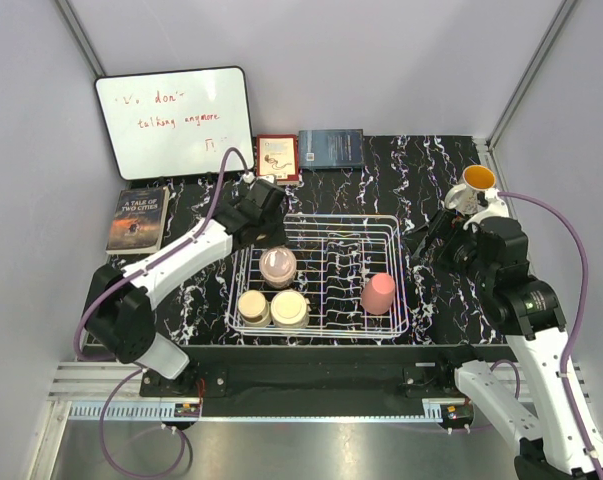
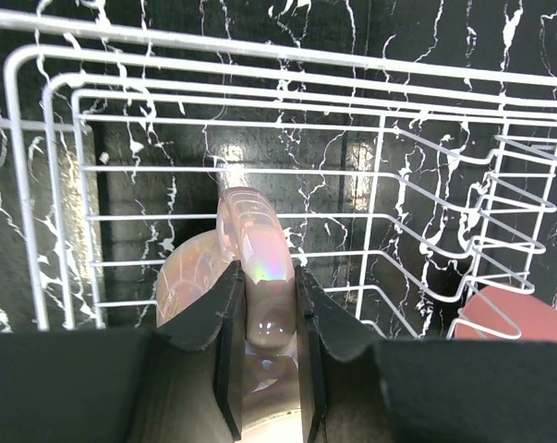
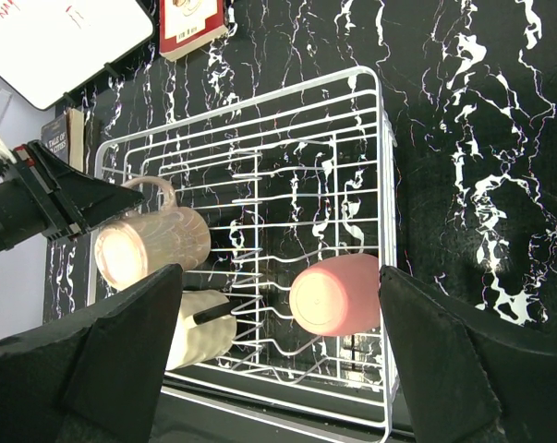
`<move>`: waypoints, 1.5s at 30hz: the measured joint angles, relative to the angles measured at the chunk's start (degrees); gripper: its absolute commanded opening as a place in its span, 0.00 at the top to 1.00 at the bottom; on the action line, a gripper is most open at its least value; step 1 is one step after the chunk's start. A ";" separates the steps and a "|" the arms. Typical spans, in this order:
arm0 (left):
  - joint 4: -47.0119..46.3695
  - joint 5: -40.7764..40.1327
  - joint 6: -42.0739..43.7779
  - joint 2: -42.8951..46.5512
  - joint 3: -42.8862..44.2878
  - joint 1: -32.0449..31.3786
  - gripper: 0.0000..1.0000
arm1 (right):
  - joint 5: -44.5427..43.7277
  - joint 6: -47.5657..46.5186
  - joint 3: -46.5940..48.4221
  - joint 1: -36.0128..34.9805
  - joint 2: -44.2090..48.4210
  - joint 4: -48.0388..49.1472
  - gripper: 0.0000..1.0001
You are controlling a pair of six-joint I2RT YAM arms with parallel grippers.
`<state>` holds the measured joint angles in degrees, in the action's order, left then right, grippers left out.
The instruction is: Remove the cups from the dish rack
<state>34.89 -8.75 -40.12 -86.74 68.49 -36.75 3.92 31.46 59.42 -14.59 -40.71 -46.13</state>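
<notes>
**Pinkish mug held by its handle, lift not yet made**

The pinkish mug (image 2: 181,277) stood in the dish rack (image 2: 19,185), directly under the left gripper (image 2: 264,318). The gripper was closed almost fully on the mug's handle (image 2: 253,249), one finger on each flat side of the loop. The mug's body lay just below the fingers (image 2: 224,323) and slightly to their left.

The mug's long axis ran upright. It seemed to rest bottom up, though the glossy wall left that unsure. Its handle pointed straight back into the jaws, away from the two cream cups (image 1: 271,307) on the mug's far side.

To do this step well, I judged that the lift should go straight up along that axis until the mug cleared the rack's wires. A thin, slick handle could let the body swing or slip, so the rise should be slow, with no twist of the wrist. The pink tumbler (image 1: 378,293) stood well off to the gripper's right, out of the way.

The right gripper (image 1: 431,245) hung wide open and empty outside the rack, near a yellow-lined mug (image 1: 473,187).
</notes>
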 measured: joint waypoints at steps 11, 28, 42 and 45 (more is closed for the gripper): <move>0.72 1.86 4.37 1.79 6.75 0.07 1.00 | 0.00 0.11 0.00 0.00 -0.70 0.90 0.06; -10.97 25.90 -3.74 6.75 5.33 8.20 1.00 | 4.02 4.68 -0.39 0.00 -4.94 7.85 0.05; -62.42 46.34 -31.26 12.68 -21.92 12.41 1.00 | 14.93 9.09 -7.15 -0.04 -3.10 18.58 0.09; -73.00 48.54 -37.20 11.23 -24.24 12.37 1.00 | 20.11 11.74 -9.01 -0.04 -3.06 23.19 0.09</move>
<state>-38.11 39.79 -77.32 -75.50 44.25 -24.38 24.03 43.20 50.41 -14.63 -43.77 -22.94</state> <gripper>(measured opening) 0.239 0.913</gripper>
